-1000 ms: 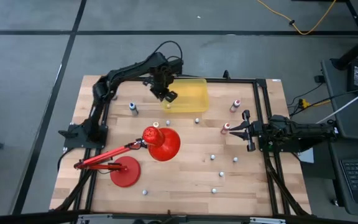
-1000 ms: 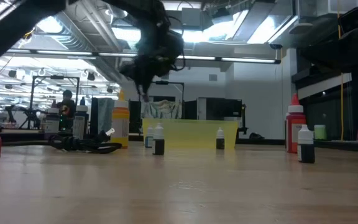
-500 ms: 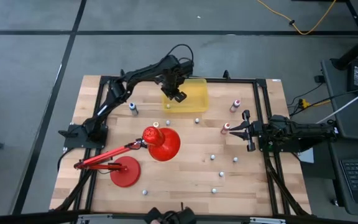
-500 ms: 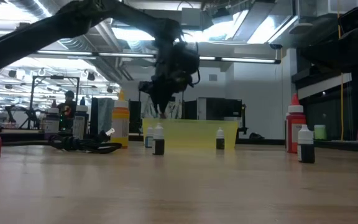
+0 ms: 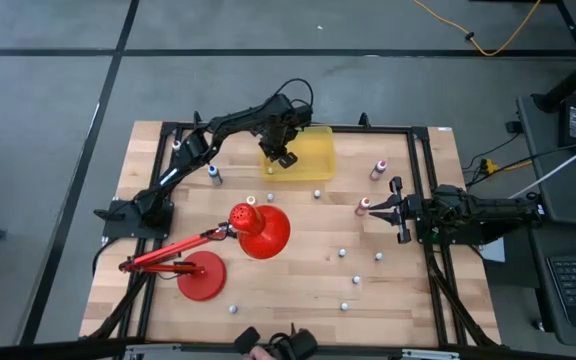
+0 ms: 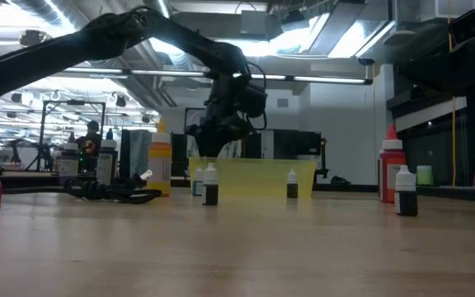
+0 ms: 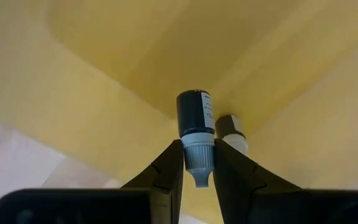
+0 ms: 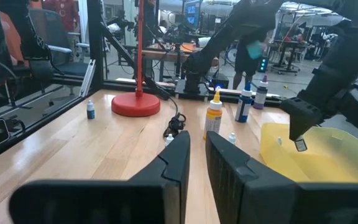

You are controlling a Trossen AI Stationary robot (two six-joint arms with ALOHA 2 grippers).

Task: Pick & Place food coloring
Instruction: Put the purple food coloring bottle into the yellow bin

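Observation:
My left gripper (image 5: 283, 156) hangs over the translucent yellow bin (image 5: 308, 150), near its left end, shut on a small dark food coloring bottle (image 7: 194, 114) with a pale cap. A second white-capped bottle (image 7: 230, 127) lies in the bin right beside it. In the low view the left gripper (image 6: 211, 139) is just above the bin's rim (image 6: 254, 163). Several other tiny bottles stand on their bases on the wooden table, such as a blue one (image 5: 213, 173) and a pink one (image 5: 377, 170). My right gripper (image 5: 378, 209) waits slightly open at the table's right side, beside a red bottle (image 5: 363, 205). My left gripper pinches the dark bottle by its pale cap (image 7: 198, 149) between the two fingers (image 7: 171, 163). The fingers come from above, pointing down into the bin. The bottle's dark body sticks out beyond the fingertips toward the bin's floor; whether it touches the floor cannot be told.
A red desk lamp (image 5: 258, 230) stretches across the table's left half, its round base (image 5: 200, 276) near the front edge. Taller bottles stand at the table's far side (image 8: 213, 119). Small bottles dot the right half (image 5: 342, 253). A dark frame rail borders the table (image 5: 423, 165).
My left gripper, still shut on the dark bottle, has moved from the bin's left edge toward the table's right, over the bin, and has come down toward the bin's rim. The right arm has kept still.

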